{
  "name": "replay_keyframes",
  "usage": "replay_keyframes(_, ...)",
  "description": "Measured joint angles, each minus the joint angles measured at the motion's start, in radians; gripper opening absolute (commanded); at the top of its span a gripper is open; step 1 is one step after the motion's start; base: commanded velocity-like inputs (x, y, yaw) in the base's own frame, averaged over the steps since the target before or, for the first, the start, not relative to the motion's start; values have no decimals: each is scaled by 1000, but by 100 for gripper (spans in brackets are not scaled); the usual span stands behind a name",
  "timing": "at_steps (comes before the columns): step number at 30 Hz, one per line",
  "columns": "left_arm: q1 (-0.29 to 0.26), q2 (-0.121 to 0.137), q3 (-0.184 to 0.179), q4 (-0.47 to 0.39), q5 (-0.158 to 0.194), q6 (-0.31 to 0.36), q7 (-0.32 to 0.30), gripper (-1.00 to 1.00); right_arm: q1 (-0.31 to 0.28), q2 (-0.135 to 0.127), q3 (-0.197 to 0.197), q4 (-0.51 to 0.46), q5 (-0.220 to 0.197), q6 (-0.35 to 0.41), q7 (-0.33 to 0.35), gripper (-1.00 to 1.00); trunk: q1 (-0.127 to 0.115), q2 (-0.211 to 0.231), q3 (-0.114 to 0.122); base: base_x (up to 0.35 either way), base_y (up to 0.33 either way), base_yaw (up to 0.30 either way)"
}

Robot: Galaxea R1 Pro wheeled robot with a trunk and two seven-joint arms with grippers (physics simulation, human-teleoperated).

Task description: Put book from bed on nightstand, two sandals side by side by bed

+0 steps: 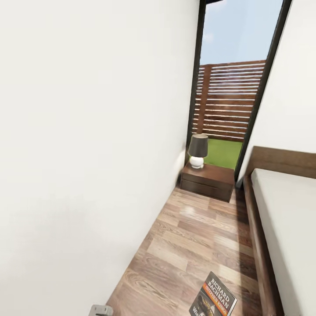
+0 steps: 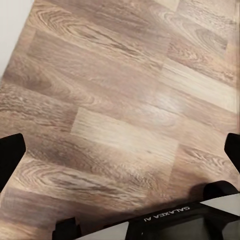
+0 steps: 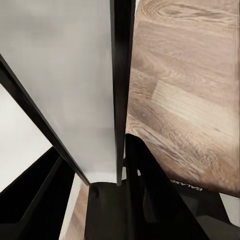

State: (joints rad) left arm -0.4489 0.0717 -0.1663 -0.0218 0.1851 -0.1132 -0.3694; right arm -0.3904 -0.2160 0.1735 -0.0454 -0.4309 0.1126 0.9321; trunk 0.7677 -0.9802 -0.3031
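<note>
The book, dark grey with an orange band and "Richard Bachman" lettering, hangs tilted above the plank floor at the bottom of the head view, left of the bed. In the right wrist view my right gripper is shut on the book, seen as a broad pale grey face edged in black between the black fingers. My left gripper is open over bare floor, holding nothing. The nightstand stands far ahead below the window. The sandals are out of view.
A white wall runs close along the left. A dark-shaded lamp stands on the nightstand. The bed's dark wooden frame borders a narrow strip of plank floor leading to the tall window.
</note>
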Motion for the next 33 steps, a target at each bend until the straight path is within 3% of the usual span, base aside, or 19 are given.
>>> replay_keyframes(9, 0, 0, 0, 1, 0, 0, 0, 100, 0, 0, 0, 0, 0, 0, 0, -100, 0, 0, 0, 281, 0, -256)
replay_keyframes(21, 0, 0, 0, 1, 0, 0, 0, 100, 0, 0, 0, 0, 0, 0, 0, -100, 0, 0, 0, 26, 2, -256)
replay_keyframes(33, 0, 1, 0, 0, 0, 0, 0, 100, 0, 0, 0, 0, 0, 0, 0, -100, 0, 0, 0, 206, 161, -256)
